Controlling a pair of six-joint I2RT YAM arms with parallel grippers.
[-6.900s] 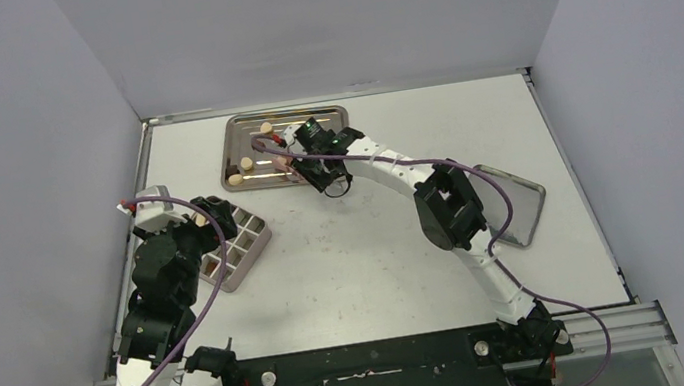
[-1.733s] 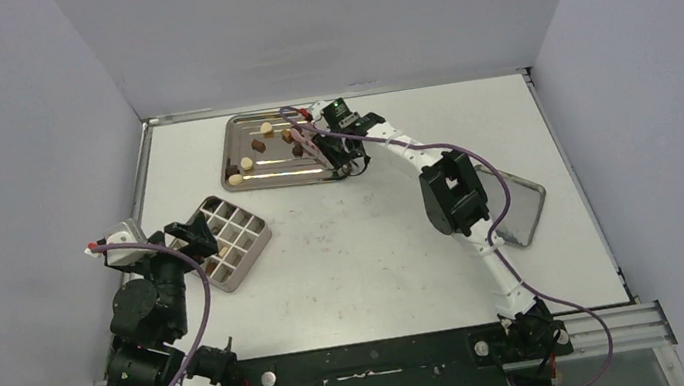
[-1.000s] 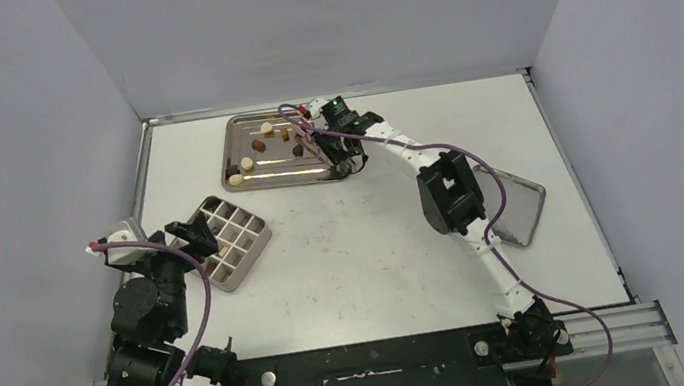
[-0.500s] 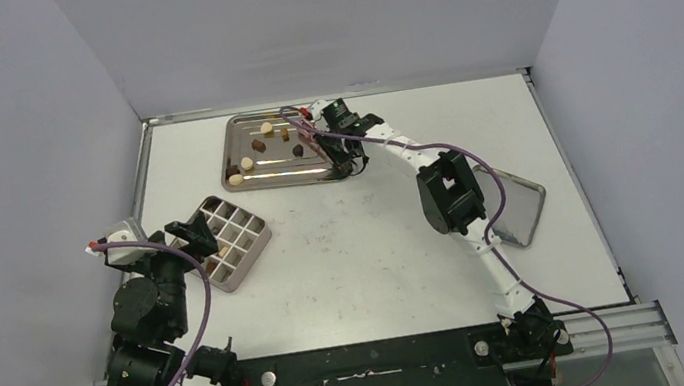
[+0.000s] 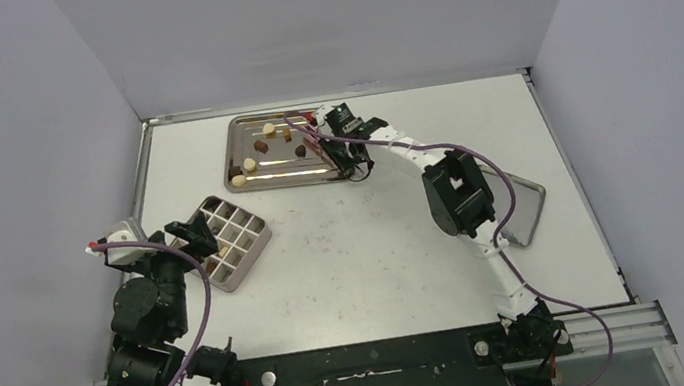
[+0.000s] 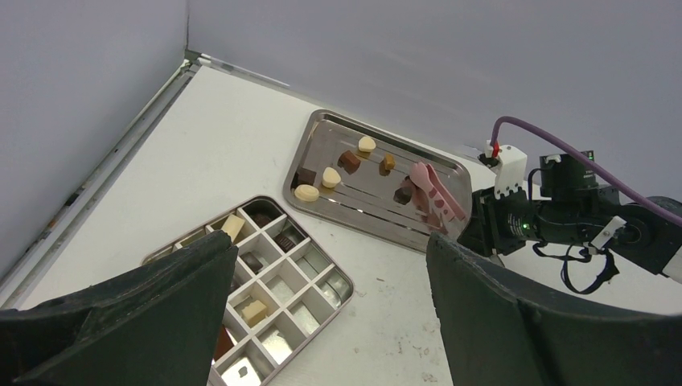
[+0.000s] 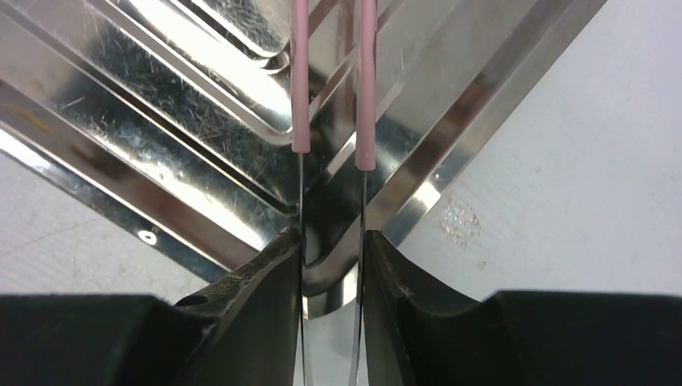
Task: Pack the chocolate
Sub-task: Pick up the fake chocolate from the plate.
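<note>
Several chocolate chunks in cream, mid brown and dark brown lie on the steel tray at the back; they also show in the left wrist view. More chunks sit in the compartment box. My right gripper is shut on the handle end of the pink tongs at the tray's right end. In the right wrist view the tong arms run out between my fingers over the tray. The tong tips lie beside a dark chunk. My left gripper is open and empty over the box's left side.
A grey lid lies at the right, partly under my right arm. Side walls and a back wall close in the table. The compartment box has several empty cells on its right side.
My left arm has drawn back from the box. My right gripper moved to the tray's right end with the tongs, and in the last half second the tray and its chunks shifted slightly.
</note>
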